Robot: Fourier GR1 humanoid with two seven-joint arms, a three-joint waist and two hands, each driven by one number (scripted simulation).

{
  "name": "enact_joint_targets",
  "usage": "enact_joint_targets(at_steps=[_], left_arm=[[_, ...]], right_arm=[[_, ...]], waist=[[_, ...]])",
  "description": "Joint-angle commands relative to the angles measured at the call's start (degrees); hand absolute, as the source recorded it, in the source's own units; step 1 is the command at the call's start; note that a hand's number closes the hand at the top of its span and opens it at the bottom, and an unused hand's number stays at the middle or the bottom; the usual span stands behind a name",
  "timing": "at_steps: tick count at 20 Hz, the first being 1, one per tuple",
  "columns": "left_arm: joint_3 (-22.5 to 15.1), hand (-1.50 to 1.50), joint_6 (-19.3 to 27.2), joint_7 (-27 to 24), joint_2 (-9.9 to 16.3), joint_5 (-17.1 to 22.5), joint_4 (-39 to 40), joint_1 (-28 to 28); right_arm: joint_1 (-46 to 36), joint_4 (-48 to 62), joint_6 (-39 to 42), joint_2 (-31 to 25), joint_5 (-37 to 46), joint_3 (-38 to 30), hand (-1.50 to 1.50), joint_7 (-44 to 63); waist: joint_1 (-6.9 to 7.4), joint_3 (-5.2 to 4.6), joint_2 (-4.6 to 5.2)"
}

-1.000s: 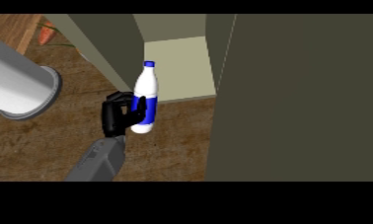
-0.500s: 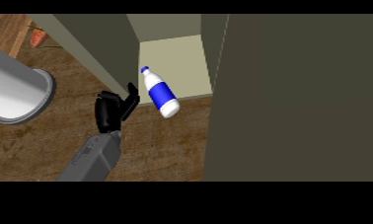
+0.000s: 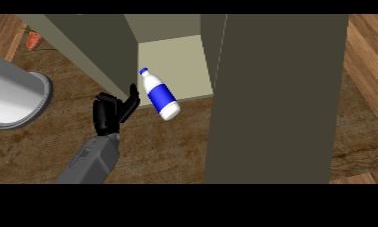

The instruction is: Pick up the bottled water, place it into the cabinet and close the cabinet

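Lying tilted at the mouth of the open cabinet, the water bottle points its blue cap up and to the left, and its white base hangs past the front edge of the pale cabinet floor, over the wooden tabletop. A blue label wraps its middle; no writing or brand can be read on it.

The robot hand that shows in the head view comes up on a grey forearm from the lower left. Its fingers are bent and partly curled, holding nothing, and it stands just beside the bottle on the left with a narrow gap between them.

Half a second ago the bottle lay in much the same tilted place and the hand was already off it; a full second ago the hand was wrapped around the bottle, holding it upright in front of the cabinet.

The dark cabinet door stands open and fills the right of the view. A round grey pot sits at the left edge, and an orange carrot lies at the upper left.
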Motion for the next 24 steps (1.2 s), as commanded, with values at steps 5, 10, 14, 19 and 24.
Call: enact_joint_targets(at_steps=[5,10,14,19,24], left_arm=[[-0.19,-1.5,1.56,4.82,-3.74,0.11,2.17,-15.33],[-0.77,-1.5,1.9,5.35,-3.9,-0.06,2.42,-16.07],[-0.83,-1.5,2.32,5.87,-2.07,-0.69,3.9,-16.91],[-1.76,-1.5,1.26,5.21,-1.8,-1.28,3.86,-17.5],[-5.68,-1.5,-1.67,4.65,0.09,-4.23,3.31,-17.67]], right_arm=[[-1.3,1.02,0.3,-0.5,-0.86,0.13,-1.5,0.13],[-1.46,1.54,1.05,-0.72,-0.93,0.37,-1.5,0.03],[-1.76,1.84,1.35,-1.27,-0.87,0.23,-1.5,0.2],[-1.94,2.28,2.23,-1.25,-1.51,0.78,-1.5,0.11],[-2.74,1.99,3.02,-1.55,-1.36,1.07,-1.5,-0.39]], waist=[[-3.38,-1.37,1.57],[-3.63,-1.32,1.46],[-3.37,-1.34,1.45],[-4.35,-1.36,1.53],[-4.93,-1.24,1.15]])
